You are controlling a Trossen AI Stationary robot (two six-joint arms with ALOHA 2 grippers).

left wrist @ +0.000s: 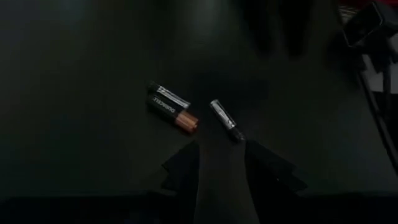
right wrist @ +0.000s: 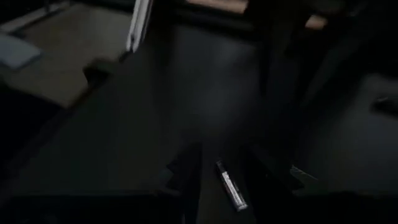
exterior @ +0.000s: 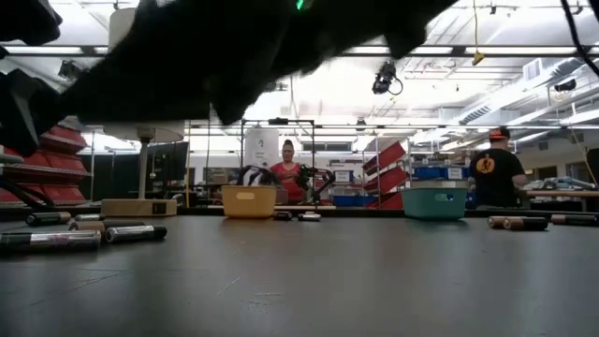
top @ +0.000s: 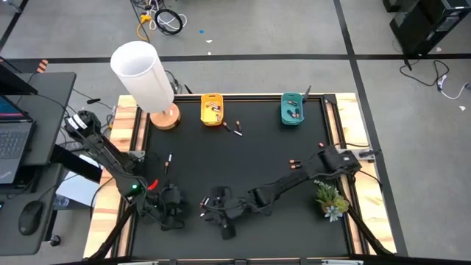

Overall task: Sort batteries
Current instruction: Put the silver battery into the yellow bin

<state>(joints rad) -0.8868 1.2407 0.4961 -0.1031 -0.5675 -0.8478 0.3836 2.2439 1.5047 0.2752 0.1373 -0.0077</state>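
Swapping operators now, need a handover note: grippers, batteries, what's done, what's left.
Left gripper: open, low at the near table edge, a silver battery lying just ahead of it, nothing held.
Right gripper: open, beside the left one, a silver battery between its fingers on the mat.
Done: some batteries already in the yellow bin and teal bin.
Left: loose batteries near the yellow bin, mid-left, mid-right, plus a dark copper-ended one.
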